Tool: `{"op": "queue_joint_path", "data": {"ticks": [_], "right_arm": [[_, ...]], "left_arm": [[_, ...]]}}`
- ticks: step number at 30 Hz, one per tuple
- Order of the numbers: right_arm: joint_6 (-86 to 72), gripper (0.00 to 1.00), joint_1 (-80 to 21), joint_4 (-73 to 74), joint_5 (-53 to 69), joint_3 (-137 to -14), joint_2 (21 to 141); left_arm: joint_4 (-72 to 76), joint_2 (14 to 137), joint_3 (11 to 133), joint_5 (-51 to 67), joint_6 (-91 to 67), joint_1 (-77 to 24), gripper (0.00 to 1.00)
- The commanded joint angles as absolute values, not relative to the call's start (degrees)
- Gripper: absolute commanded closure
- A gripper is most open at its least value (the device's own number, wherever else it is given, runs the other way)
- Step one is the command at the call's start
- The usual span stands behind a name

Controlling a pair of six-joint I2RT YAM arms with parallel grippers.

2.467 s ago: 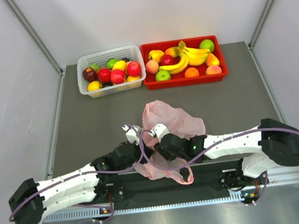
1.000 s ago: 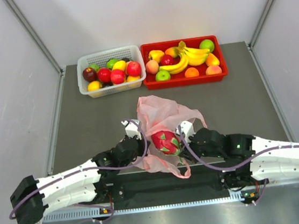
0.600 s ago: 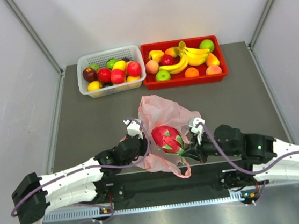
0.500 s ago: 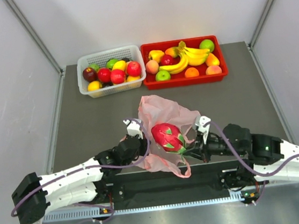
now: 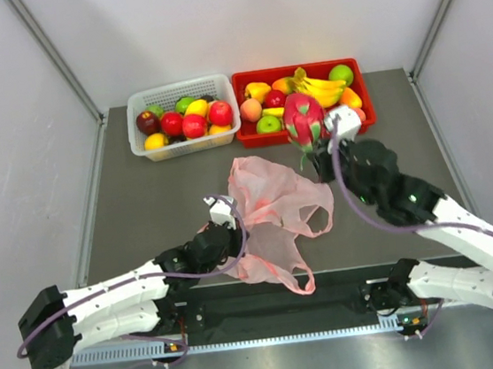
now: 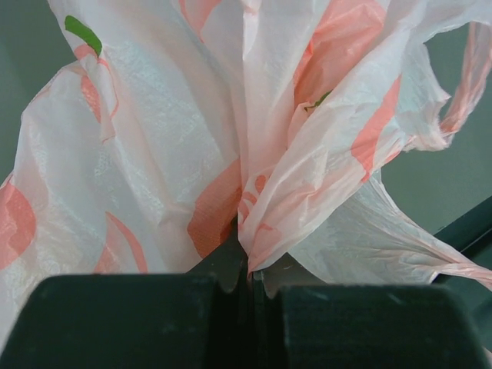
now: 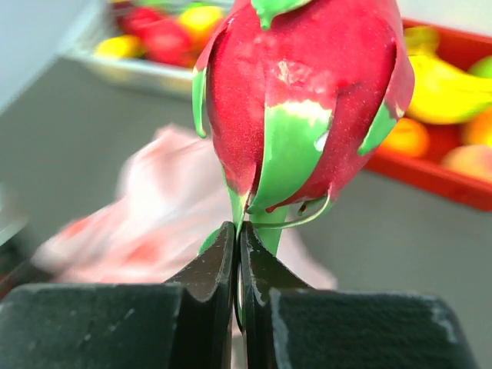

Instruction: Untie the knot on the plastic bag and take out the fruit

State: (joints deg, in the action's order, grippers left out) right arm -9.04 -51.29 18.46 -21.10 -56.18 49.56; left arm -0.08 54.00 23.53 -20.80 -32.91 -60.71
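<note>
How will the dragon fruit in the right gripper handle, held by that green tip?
Probably light: the right gripper holds the dragon fruit up by one thin green tip. That small pinch may let it swing or slip. Being rounded, it could roll once released.

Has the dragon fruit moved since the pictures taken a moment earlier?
Yes. The dragon fruit, held by the right gripper, went from above the plastic bag to the far side, at the red tray's front wall.
</note>
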Motion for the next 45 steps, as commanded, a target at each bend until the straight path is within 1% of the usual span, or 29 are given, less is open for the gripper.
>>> {"op": "queue_joint_path", "data": {"ticks": [1,4,5,6,8,9,13,15,19,22,23,24,25,27,28,30,32,36,37,38,41,42,44,45], "right_arm": [[-4.9,1.00,-39.8,7.9,-18.4,-62.6,59.1],[-5.0,1.00,-31.1,4.9,-13.4,-66.8,68.7],[-5.3,1.00,-29.0,4.0,-12.8,-69.8,71.3],[-5.3,1.00,-25.9,3.4,-12.7,-71.6,76.8],[-5.4,1.00,-23.4,2.6,-13.4,-77.1,82.6],[-5.2,1.00,-21.5,2.8,-13.4,-79.3,88.4],[-5.4,1.00,-17.9,6.5,-11.7,-92.6,102.0],[-6.1,1.00,-16.6,8.7,-11.7,-96.1,108.3],[-6.4,1.00,-15.4,9.5,-10.5,-102.2,115.2],[-5.4,0.99,-14.7,12.7,-9.6,-107.3,120.0],[-5.1,0.95,-14.4,13.7,-9.3,-108.6,121.1],[-5.1,0.85,-13.9,14.7,-9.1,-109.9,122.6],[-5.2,0.60,-13.8,15.7,-8.5,-111.3,123.0],[-5.7,0.39,-13.3,16.2,-7.9,-111.1,121.5],[-5.8,0.20,-13.3,15.8,-8.1,-109.7,120.2],[-5.9,0.01,-13.4,14.3,-8.0,-107.2,115.3],[-6.6,0.00,-13.2,13.8,-7.4,-102.9,111.2],[-9.0,0.00,-13.9,15.2,-2.7,-93.2,95.8],[-9.7,0.00,-14.5,15.6,-1.7,-88.3,93.1],[-10.0,0.00,-15.4,15.7,-1.3,-85.5,87.5],[-10.2,0.00,-21.1,17.0,-2.2,-74.6,79.0],[-10.6,0.00,-24.7,17.7,-2.4,-72.2,73.7],[-11.4,0.00,-29.2,18.7,-1.1,-65.2,68.1],[-12.1,0.00,-34.2,18.5,-1.5,-62.8,62.7]], "left_arm": [[2.1,51.7,25.6,-20.1,-31.6,-60.6,1.00],[1.5,50.8,25.4,-20.1,-31.4,-60.6,1.00],[1.6,50.4,25.2,-20.2,-31.2,-60.6,1.00],[1.7,50.0,25.1,-20.2,-31.2,-60.6,1.00],[1.8,49.8,25.0,-20.6,-30.9,-60.6,1.00],[1.8,49.8,25.0,-20.7,-30.6,-60.5,1.00],[1.7,49.7,25.8,-20.4,-29.9,-60.5,1.00],[1.2,49.0,26.1,-20.2,-29.6,-60.4,1.00],[0.3,47.6,26.5,-20.1,-28.7,-60.4,1.00],[-2.1,46.3,26.7,-20.4,-28.5,-60.5,1.00],[-2.4,46.1,27.0,-20.5,-28.5,-60.5,1.00],[-2.5,45.8,27.1,-20.3,-28.5,-60.5,1.00],[-2.7,45.7,27.2,-20.3,-28.5,-60.4,1.00],[-2.6,45.8,27.3,-20.2,-28.6,-60.5,1.00],[-2.5,46.0,27.3,-20.0,-28.6,-60.5,1.00],[-2.1,46.5,27.6,-19.9,-28.6,-60.4,1.00],[-1.5,46.9,27.7,-19.2,-28.6,-60.5,1.00],[-0.4,48.3,27.6,-18.9,-28.8,-60.4,1.00],[-0.4,48.7,27.6,-18.7,-28.8,-60.5,1.00],[1.6,49.3,27.6,-18.6,-28.9,-60.5,1.00],[2.0,50.6,28.1,-18.4,-28.9,-60.5,1.00],[2.1,51.0,28.3,-18.1,-28.9,-60.5,1.00],[2.5,51.6,28.6,-17.8,-29.0,-60.5,1.00],[2.8,51.8,28.7,-17.7,-29.0,-60.5,1.00]]}}
